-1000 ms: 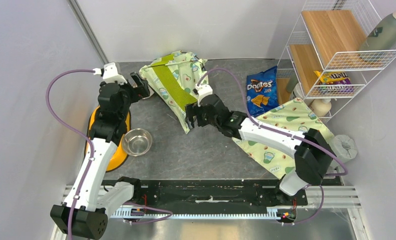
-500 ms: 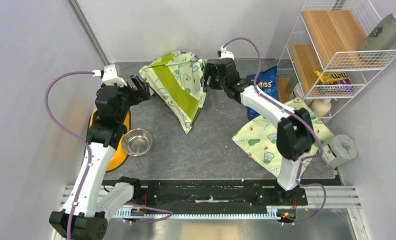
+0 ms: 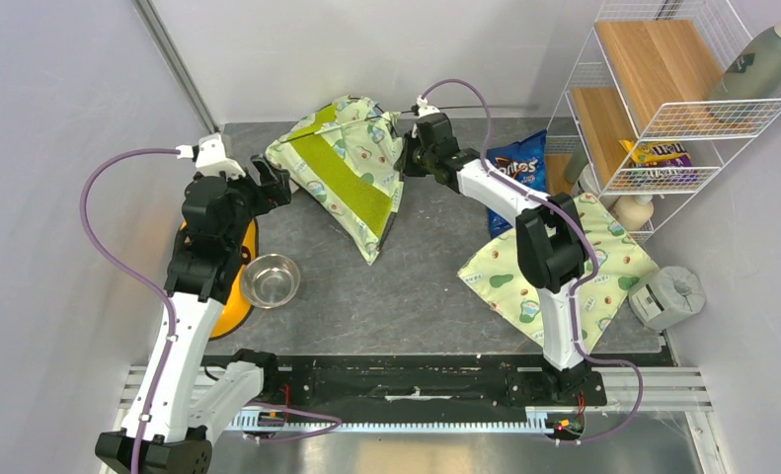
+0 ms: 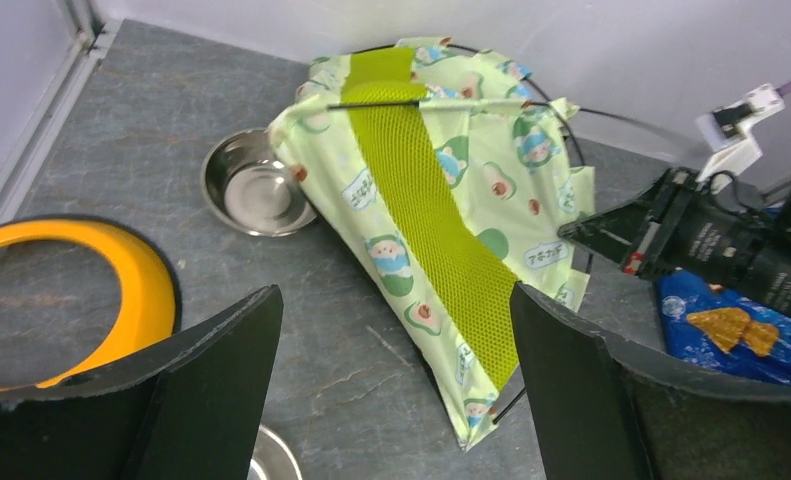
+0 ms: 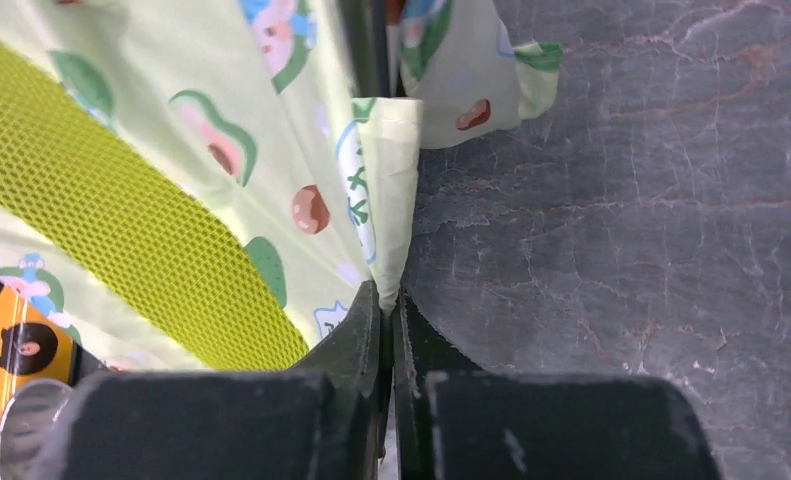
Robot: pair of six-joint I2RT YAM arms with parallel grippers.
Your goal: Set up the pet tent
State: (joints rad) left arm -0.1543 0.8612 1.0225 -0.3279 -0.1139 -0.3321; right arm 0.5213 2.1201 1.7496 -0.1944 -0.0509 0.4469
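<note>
Your right gripper (image 5: 389,295) pinches tight on a folded edge of the pale cream-green avocado-print fabric dome tent (image 3: 351,178), slumped at the far middle of the grey stone-look table (image 3: 406,296); your left gripper (image 3: 275,183) hangs spread wide just beside the tent's left corner; a round steel bowl (image 3: 271,279) sits nearer you.

Left arm (image 3: 174,346) and right arm (image 3: 492,190) are wearing white shells over black joints, trailing purple cables (image 3: 82,207); left gripper (image 4: 391,300) is showing black fingers (image 4: 211,385).

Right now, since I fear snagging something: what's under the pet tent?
The grey table and a second steel bowl show around the pet tent; its fabric covers whatever lies beneath.
</note>
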